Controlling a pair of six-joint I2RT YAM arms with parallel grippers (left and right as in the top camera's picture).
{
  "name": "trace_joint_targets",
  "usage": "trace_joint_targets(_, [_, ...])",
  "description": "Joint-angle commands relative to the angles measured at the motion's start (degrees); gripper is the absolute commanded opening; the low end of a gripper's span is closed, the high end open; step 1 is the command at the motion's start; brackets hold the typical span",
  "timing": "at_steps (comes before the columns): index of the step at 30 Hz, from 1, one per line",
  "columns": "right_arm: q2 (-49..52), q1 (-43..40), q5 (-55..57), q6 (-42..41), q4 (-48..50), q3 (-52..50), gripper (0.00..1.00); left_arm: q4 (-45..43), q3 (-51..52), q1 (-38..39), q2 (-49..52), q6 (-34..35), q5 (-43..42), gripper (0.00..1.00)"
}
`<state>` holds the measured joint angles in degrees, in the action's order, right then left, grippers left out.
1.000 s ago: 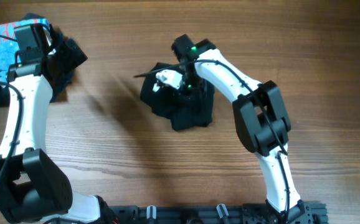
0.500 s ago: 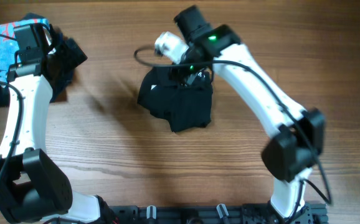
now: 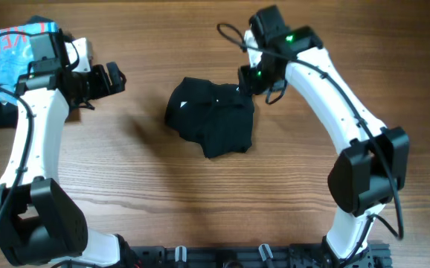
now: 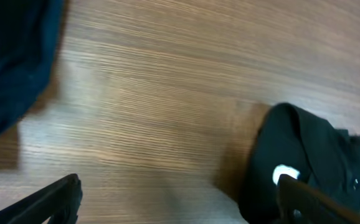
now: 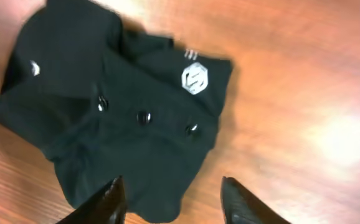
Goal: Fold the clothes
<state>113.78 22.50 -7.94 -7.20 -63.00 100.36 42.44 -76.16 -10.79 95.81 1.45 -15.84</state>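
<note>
Black T-shirt (image 3: 213, 128) lies crumpled on the table (image 3: 126, 186) between the left gripper (image 3: 109, 79) and right gripper (image 3: 249, 80), both with jaws apart and empty; a pinch into the heap could catch several layers and drag it whole

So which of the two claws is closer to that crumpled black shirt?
The right one. The right gripper is at the black shirt's top right corner in the overhead view; the left gripper is off to its left, with bare table between.
</note>
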Motion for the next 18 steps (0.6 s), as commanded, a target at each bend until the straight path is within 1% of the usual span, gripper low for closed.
trace_joint_targets(1, [1.20,0.68,-5.16,-1.99,3.72,-7.67,0.37,-0.50,-0.68,0.61,0.76,-2.73,-1.49,1.00])
trace_joint_targets(4, [1.20,0.68,-7.61,-2.05,7.37,-12.55,0.13,-1.29,-0.68,0.61,0.76,-2.75,-1.38,1.00])
trace_joint_targets(6, [1.20,0.68,-9.09,-2.27,9.99,-15.04,0.04,-1.70,-0.68,0.61,0.76,-2.75,-1.03,1.00])
trace_joint_targets(12, [1.20,0.79,-10.08,-3.34,19.80,-21.07,0.04,-3.06,-0.68,0.61,0.76,-2.73,-1.03,1.00])
trace_joint_targets(13, [1.42,0.79,-9.94,-3.32,23.19,-22.43,0.04,-3.50,-0.68,0.61,0.76,-2.73,-1.03,1.00])
trace_joint_targets(18, [3.10,0.79,-9.42,-3.28,30.62,-23.23,0.04,-4.26,-0.68,0.61,0.76,-2.51,-1.07,1.00])
